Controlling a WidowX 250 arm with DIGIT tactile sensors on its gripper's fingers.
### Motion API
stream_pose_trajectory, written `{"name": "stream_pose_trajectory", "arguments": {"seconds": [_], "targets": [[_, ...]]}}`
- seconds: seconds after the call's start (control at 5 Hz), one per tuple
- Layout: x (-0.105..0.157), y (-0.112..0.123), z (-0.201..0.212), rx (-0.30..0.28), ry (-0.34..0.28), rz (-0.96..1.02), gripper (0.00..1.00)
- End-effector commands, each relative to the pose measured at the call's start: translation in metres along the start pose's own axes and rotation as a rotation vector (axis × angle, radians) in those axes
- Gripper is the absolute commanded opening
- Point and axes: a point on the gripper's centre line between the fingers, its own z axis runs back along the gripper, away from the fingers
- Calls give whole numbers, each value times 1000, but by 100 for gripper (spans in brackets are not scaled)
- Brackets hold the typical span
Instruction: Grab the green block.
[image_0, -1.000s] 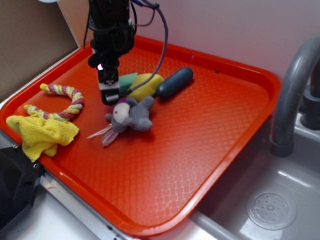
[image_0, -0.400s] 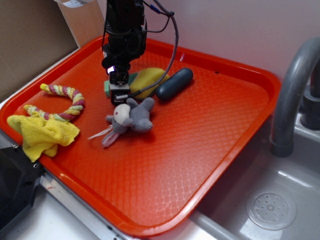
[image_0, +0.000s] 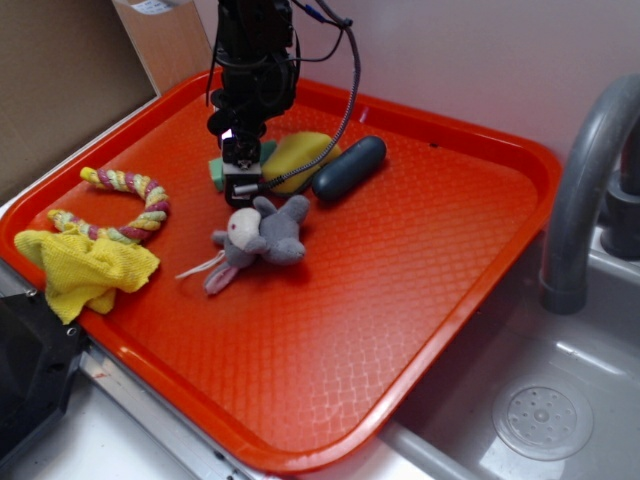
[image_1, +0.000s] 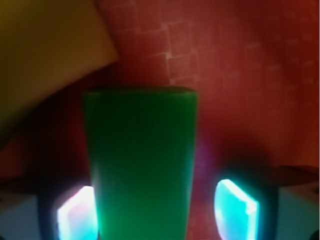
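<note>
Near: plush mouse (image_0: 260, 235) just in front of the gripper (image_0: 242, 180), so it comes straight down. Jaws closing, straddling the green block (image_1: 142, 160): left pad touching, right pad off with a gap. Block sits left of centre on the orange tray (image_0: 420, 260), against the yellow piece (image_0: 300, 155). Grey capsule (image_0: 348, 167) right of that. Judgement: pre-grasp.

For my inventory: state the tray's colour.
The tray is orange-red with a fine diamond texture; clearest in the exterior view.
</note>
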Motion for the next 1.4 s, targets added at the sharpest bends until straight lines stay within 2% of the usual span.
{"name": "stream_pose_trajectory", "arguments": {"seconds": [0.0, 0.2, 0.4, 0.6, 0.8, 1.0, 1.2], "targets": [[-10, 14, 18, 31, 33, 99, 0], [-34, 22, 62, 13, -12, 317, 0], [-63, 13, 105, -130, -88, 535, 0], [-87, -1, 147, -214, -162, 651, 0], [-104, -9, 171, -298, -232, 679, 0], [-104, -6, 174, -302, -256, 684, 0], [-94, -4, 165, -273, -322, 526, 0]]}}
